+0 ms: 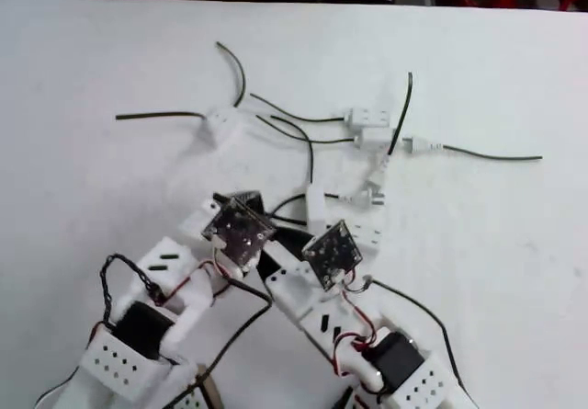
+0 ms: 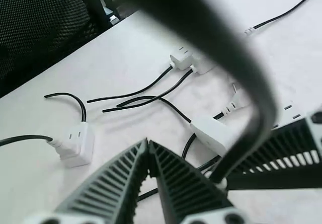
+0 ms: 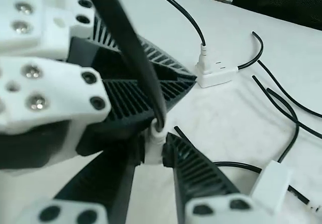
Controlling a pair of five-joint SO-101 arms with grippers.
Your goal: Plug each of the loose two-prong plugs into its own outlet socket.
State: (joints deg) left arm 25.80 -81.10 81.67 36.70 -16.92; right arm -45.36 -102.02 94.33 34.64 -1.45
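Right hand point(image 3: 153, 151) is clamped on a 2-prong plug point(image 3: 154, 136), its cord point(image 3: 126, 48) rising past the left hand point(image 2: 149, 146), fingers together. Nearest socket point(image 3: 271, 178) lies close by on the bench point(image 1: 92, 198). Risk: cord snags the left arm and twists the plug. Prongs hidden, so alignment unverified.

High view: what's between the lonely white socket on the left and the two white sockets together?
Thin black cords lie there, between the lone socket and the paired sockets; the high view shows it.
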